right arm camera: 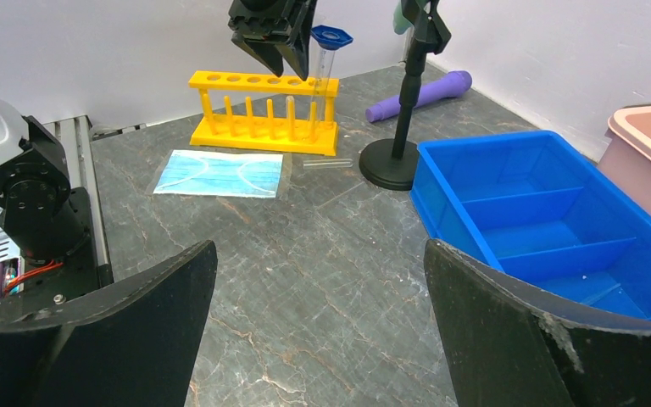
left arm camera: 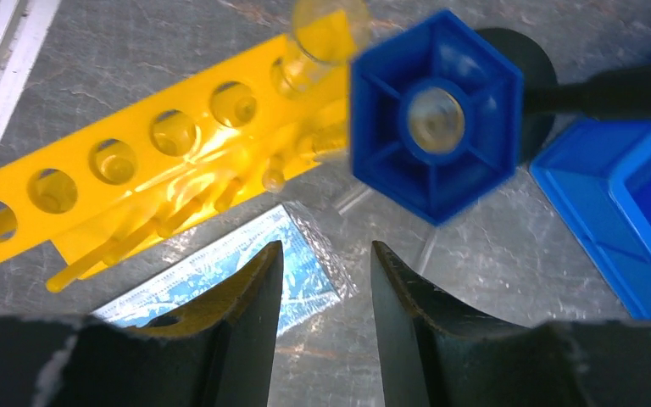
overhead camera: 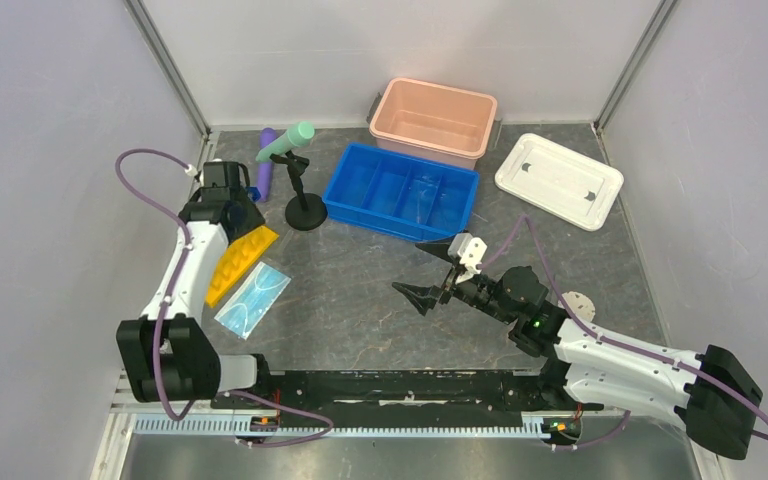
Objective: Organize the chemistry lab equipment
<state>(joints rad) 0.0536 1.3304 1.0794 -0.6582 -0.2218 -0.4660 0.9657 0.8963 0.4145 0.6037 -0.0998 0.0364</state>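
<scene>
walls: plain pale panels | tabletop: dark grey, marbled | corner posts: metal | light: even

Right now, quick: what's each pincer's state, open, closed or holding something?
Left pincer: open, holding nothing, above the yellow rack.
Right pincer: wide open, empty.

Top external: fixed high behind the near edge, tilted down and forward, far enough back to take in the whole grey marbled tabletop.

Left wrist: looks almost straight down, very close over the yellow plastic holed tube rack, which spans about half the frame.

Right wrist: well above the table, facing across toward the table's left side at middle distance.

Overlap: all 3 views share the rack, the flat light-blue face mask and the blue divided plastic tray. The left wrist catches only the tray's corner.
</scene>
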